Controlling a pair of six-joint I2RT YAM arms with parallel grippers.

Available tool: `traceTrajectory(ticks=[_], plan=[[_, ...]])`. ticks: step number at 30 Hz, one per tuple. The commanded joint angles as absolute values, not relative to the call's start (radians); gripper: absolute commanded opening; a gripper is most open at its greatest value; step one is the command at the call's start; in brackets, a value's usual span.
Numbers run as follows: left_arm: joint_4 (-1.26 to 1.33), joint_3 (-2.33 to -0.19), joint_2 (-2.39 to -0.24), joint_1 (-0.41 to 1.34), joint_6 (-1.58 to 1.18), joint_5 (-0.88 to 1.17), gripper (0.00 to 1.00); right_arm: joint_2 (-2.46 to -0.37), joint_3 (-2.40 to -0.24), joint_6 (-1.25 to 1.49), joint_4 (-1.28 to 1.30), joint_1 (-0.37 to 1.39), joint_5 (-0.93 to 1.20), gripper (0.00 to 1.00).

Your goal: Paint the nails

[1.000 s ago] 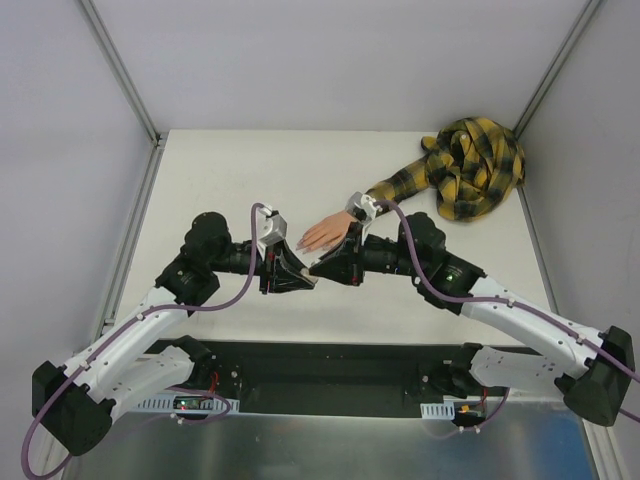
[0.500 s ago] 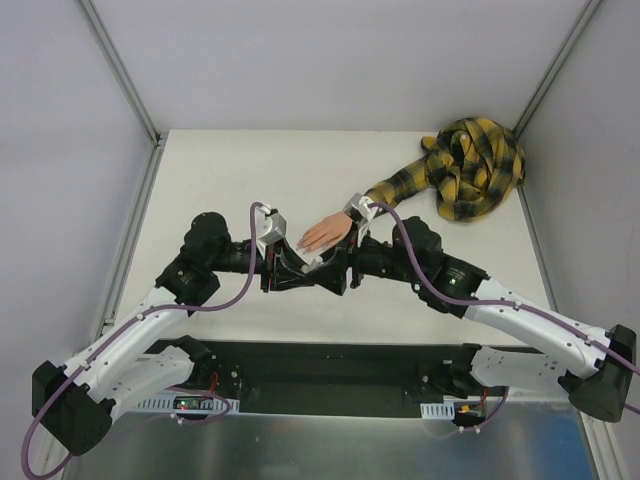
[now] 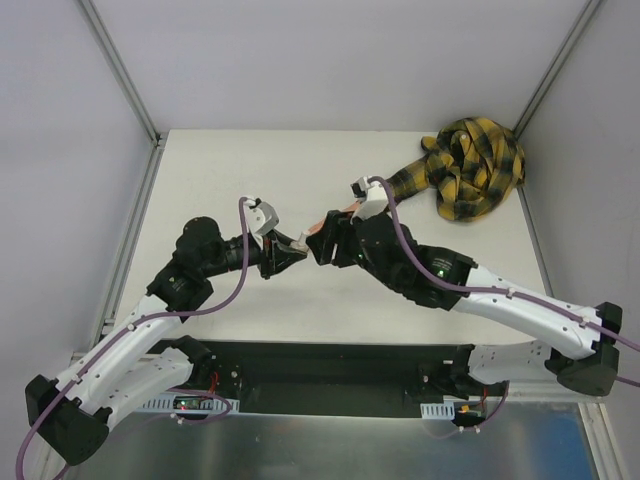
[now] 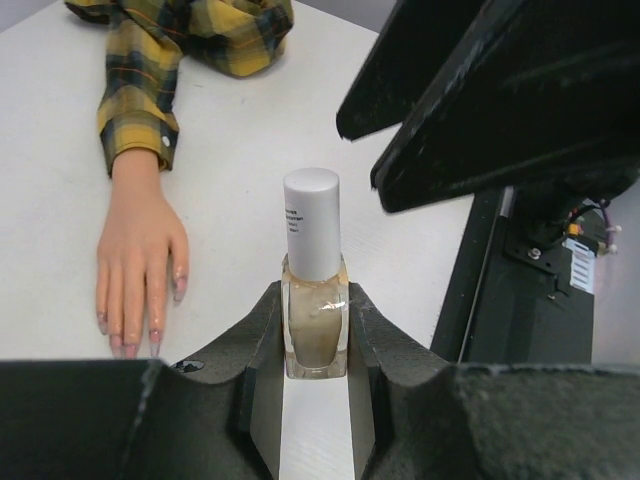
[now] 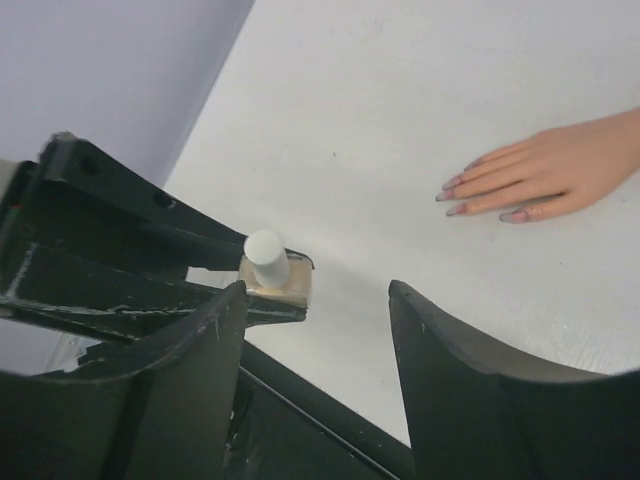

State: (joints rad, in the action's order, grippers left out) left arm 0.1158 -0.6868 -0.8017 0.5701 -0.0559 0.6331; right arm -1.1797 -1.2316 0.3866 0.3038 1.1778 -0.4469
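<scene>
A small beige polish bottle [image 4: 314,325] with a white cap [image 4: 311,215] stands upright between the fingers of my left gripper [image 4: 314,345], which is shut on its glass body. The mannequin hand [image 4: 140,265] lies flat on the table to the left of the bottle, and its pale lilac-pink nails [image 4: 131,346] point toward me. My right gripper [image 5: 318,292] hangs open just beside and above the bottle [image 5: 277,278], with nothing between its fingers. In the right wrist view the nails [image 5: 452,196] lie beyond it. From the top view, my right gripper [image 3: 322,240] covers most of the hand.
The yellow-black plaid sleeve [image 3: 405,180] runs from the wrist to a bunched heap of cloth [image 3: 475,165] at the table's back right. Grey walls close the table [image 3: 230,170] on three sides. Both arms meet near the middle.
My right gripper has opened, come off the bottle's cap and lifted back over the mannequin hand. My left gripper has shifted slightly left and away, keeping hold of the capped bottle.
</scene>
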Motion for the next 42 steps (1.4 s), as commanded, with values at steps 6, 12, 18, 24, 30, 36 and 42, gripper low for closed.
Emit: traceTrajectory(ticks=[6,12,18,24,30,36,42], plan=[[0.137,-0.707,-0.787,0.578,-0.038,0.569,0.00,-1.296,-1.365,0.422,0.316,1.204,-0.554,0.60],[0.137,-0.709,-0.792,0.580,-0.041,0.580,0.00,-1.364,-1.405,0.433,0.311,1.206,-0.572,0.55],[0.137,-0.710,-0.793,0.580,-0.044,0.581,0.00,-1.405,-1.414,0.488,0.299,1.209,-0.565,0.40],[0.137,-0.710,-0.796,0.580,-0.041,0.600,0.00,-1.396,-1.379,0.494,0.281,1.207,-0.554,0.14],[0.167,-0.706,-0.793,0.580,-0.029,0.870,0.00,-1.206,-1.090,0.133,0.010,1.073,-0.196,0.00],[0.483,-0.654,-0.840,0.575,-0.270,1.268,0.00,-1.158,-0.870,0.173,-0.506,0.913,0.859,0.00],[0.488,-0.666,-0.893,0.571,-0.301,1.287,0.00,-1.132,-0.850,0.179,-0.511,0.931,0.787,0.00]])
